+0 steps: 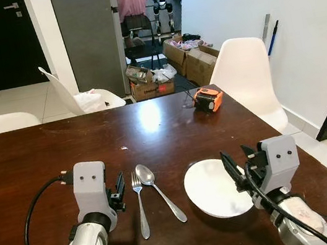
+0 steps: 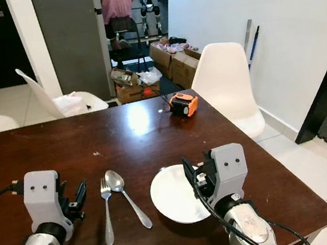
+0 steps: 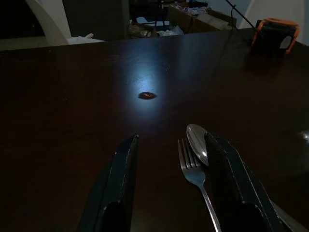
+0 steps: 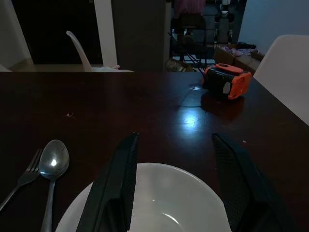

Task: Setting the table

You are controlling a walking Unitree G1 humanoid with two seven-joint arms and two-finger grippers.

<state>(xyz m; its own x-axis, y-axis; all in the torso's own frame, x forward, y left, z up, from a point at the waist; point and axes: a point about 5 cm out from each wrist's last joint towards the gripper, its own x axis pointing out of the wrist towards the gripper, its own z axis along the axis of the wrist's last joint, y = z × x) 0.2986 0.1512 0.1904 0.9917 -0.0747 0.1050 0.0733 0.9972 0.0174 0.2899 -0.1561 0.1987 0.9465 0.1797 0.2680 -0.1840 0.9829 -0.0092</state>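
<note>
Left eye view: a dark wooden table [image 1: 42,149] is seen, and on it a white plate [image 1: 212,190] is laid near the front edge, with a fork [image 1: 140,205] and a spoon [image 1: 159,191] just beside each other to its left. The fork lies straight; the spoon is tilted, its handle pointing towards the plate. The left gripper [image 1: 120,191] is held low just left of the fork, with its fingers apart and nothing between them, as is confirmed in the left wrist view, where the fork head and spoon bowl are seen by one finger. The right gripper [image 1: 237,170] is held over the right side of the plate, its fingers also spread wide and empty. An orange tape measure [image 1: 208,99] rests well apart, by the far right edge, and white chairs [image 1: 245,77] stand around the table. The place setting is judged to be nearly arranged, so the step in hand is probably the fine placing of the plate. For the next move, a straightening of the spoon would be required, or a further piece must be fetched.
</note>
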